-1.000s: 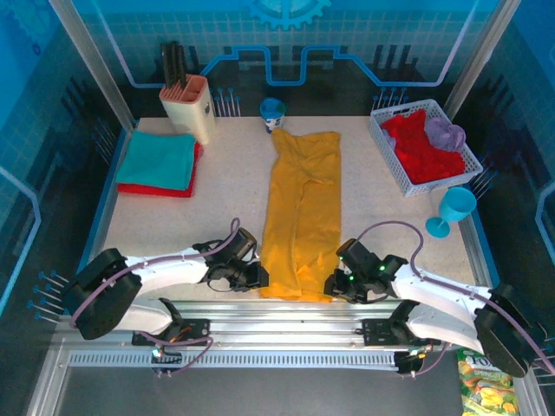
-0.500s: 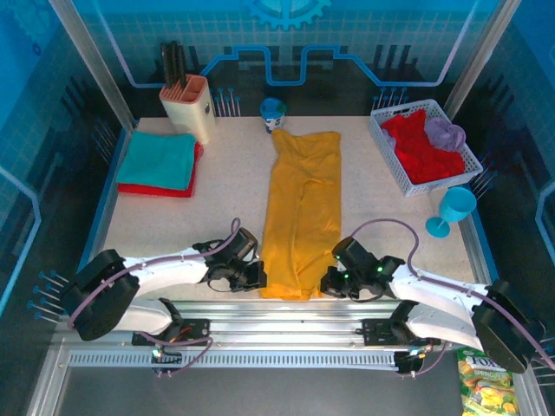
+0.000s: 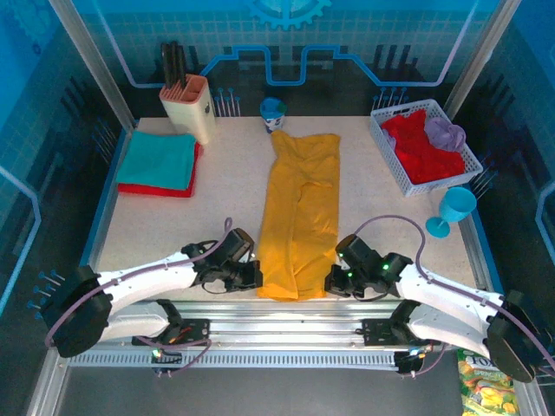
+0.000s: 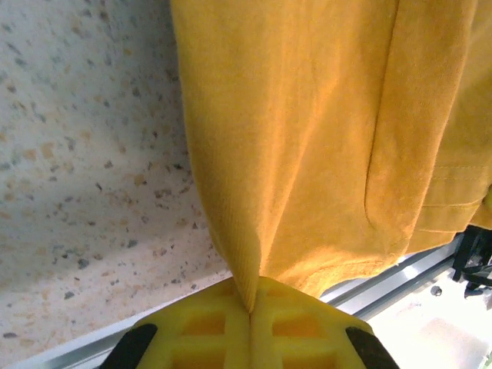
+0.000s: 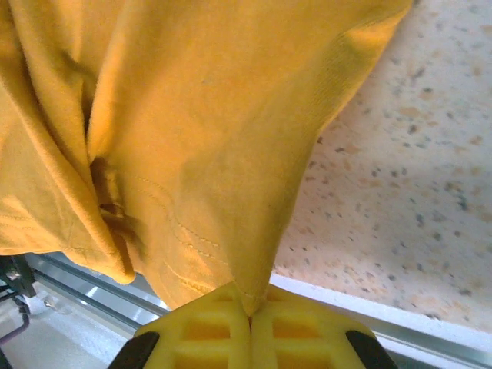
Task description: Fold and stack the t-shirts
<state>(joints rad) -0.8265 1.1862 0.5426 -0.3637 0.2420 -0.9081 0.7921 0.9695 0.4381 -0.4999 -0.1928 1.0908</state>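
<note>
Speckled tabletop (image 3: 221, 204): a yellow tee (image 3: 302, 208), laid as a long strip at centre, is pinched at its near corners by the left gripper (image 3: 253, 277) and right gripper (image 3: 333, 284), both clamped shut. Corners are best lifted level and carried far together.

The mustard t-shirt (image 4: 307, 138): matt, soft knit cloth; the table (image 4: 84, 154): speckled, smooth stone-look.

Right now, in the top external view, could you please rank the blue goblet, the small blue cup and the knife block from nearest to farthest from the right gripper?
From the right gripper:
1. Blue goblet, at the right edge.
2. Small blue cup, back centre.
3. Knife block, back left corner.
</note>
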